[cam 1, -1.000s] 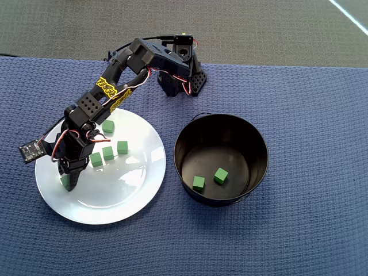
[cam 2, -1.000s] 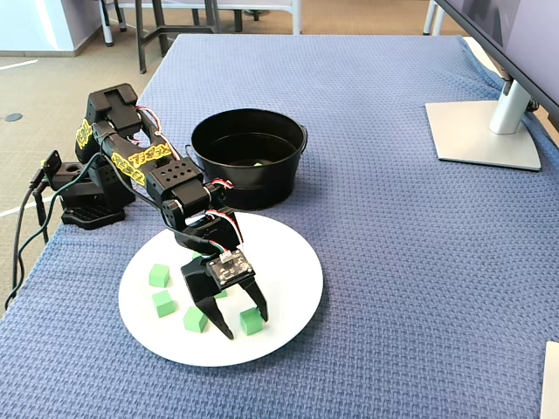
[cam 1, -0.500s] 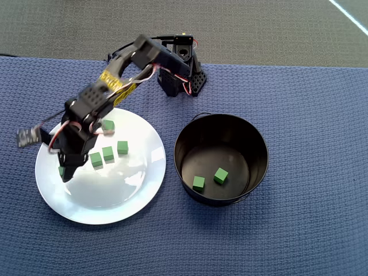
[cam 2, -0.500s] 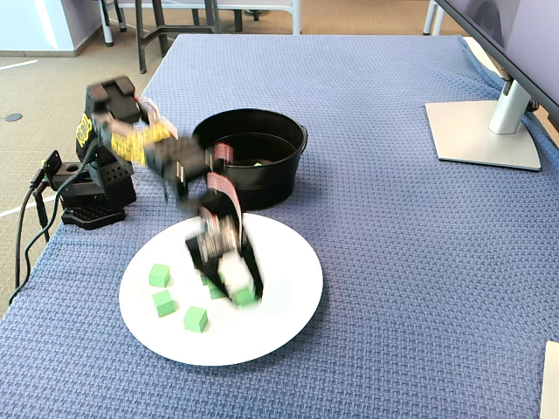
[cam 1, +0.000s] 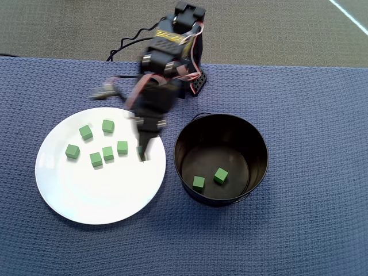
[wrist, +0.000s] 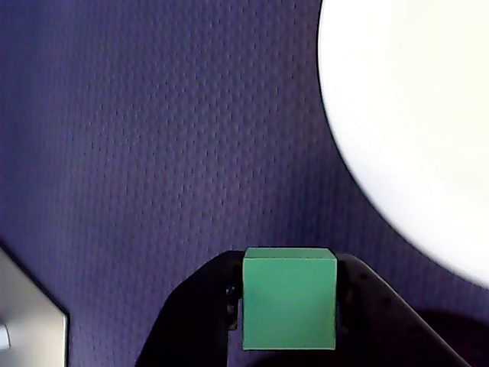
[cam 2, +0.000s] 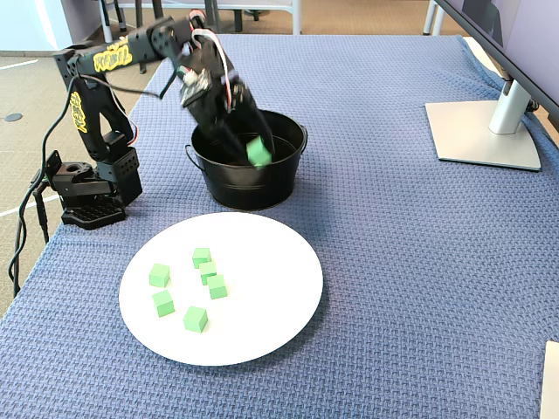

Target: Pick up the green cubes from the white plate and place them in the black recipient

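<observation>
My gripper [wrist: 289, 266] is shut on one green cube [wrist: 289, 300], which fills the gap between the two black fingers. In the fixed view the gripper [cam 2: 258, 150] hangs in the air with the cube [cam 2: 258, 153] in front of the black recipient [cam 2: 249, 188]. In the overhead view the blurred gripper [cam 1: 142, 150] shows over the right edge of the white plate [cam 1: 103, 198], left of the black recipient [cam 1: 253, 144]. Several green cubes [cam 1: 108, 153] lie on the plate's left half. Two green cubes [cam 1: 198, 183] lie inside the recipient.
The arm's base [cam 2: 87, 196] stands at the table's left edge in the fixed view, with cables hanging off. A monitor stand's grey foot [cam 2: 485, 131] sits far right. Blue woven cloth [cam 2: 402, 279] covers the table.
The gripper closed on a cube at the plate's left side in the overhead view, lifted it, and swung right toward the black recipient. The arm has risen high off the plate.
</observation>
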Robot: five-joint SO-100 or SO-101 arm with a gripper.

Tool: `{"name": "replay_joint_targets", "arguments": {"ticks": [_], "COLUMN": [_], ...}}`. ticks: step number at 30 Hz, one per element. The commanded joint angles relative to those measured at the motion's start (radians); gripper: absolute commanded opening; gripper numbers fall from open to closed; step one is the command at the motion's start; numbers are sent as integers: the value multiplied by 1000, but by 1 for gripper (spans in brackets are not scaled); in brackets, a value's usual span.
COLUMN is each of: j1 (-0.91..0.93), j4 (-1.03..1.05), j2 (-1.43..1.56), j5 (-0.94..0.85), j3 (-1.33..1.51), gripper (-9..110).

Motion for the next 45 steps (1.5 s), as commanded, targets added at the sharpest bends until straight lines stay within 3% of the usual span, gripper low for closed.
{"name": "replay_joint_targets", "arguments": {"ticks": [1, 7, 11, 13, 16, 22, 27, 31, 37, 42, 45], "j1": [-207, -508, -565, -591, -598, -541, -391, -186, 66, 178, 235], "j4": [41, 25, -18, -5, 40, 101, 186, 140, 21, -94, -43], "j2": [167, 212, 192, 175, 175, 209, 245, 236, 152, 81, 40], "j5": [129, 258, 279, 213, 158, 58, -109, -212, -104, -80, 40], "j3": [110, 288, 342, 337, 311, 202, 20, -38, 58, 241, 242], "gripper": [0, 0, 2, 30, 41, 37, 24, 11, 0, 0, 0]}}
